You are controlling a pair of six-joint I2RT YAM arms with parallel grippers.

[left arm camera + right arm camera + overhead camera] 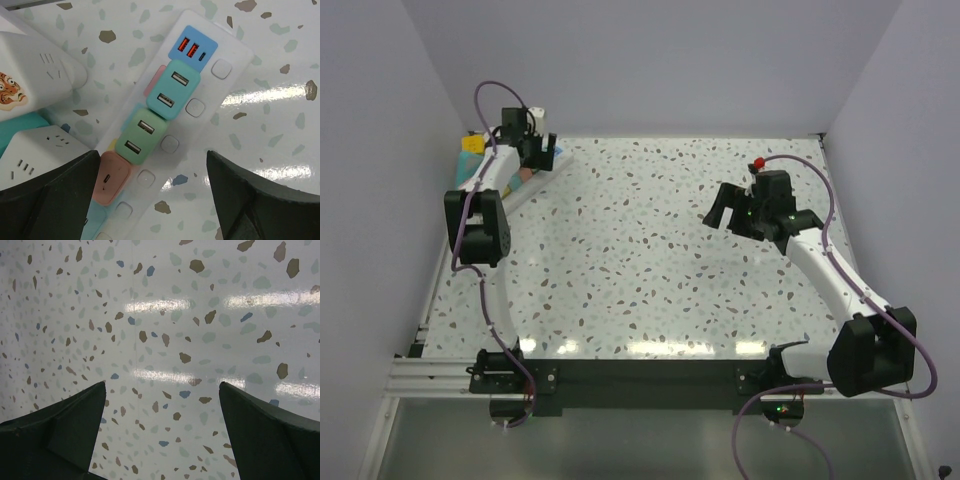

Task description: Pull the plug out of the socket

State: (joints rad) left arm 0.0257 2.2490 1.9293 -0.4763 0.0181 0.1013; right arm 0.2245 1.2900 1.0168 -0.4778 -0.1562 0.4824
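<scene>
The socket (pixel 186 129) is a white bar lying diagonally in the left wrist view, with a blue USB panel (pixel 192 49) at its far end and a row of square buttons. Three plugs sit in it in a row: teal (pixel 172 90), green (pixel 142 136) and pink (pixel 111 177). My left gripper (pixel 152 152) hovers open above the strip, its left finger (pixel 60 195) beside the pink plug and touching nothing. From above, this gripper (pixel 538 152) is at the far left corner over the socket (pixel 532 180). My right gripper (pixel 713 213) (pixel 161 383) hangs open over bare table.
A white block with a tiger sticker (pixel 30 75) and another white outlet block (pixel 40 150) lie just left of the strip. Yellow and teal pieces (pixel 472 150) sit against the left wall. A small red object (pixel 757 164) sits on the right wrist. Walls close in three sides.
</scene>
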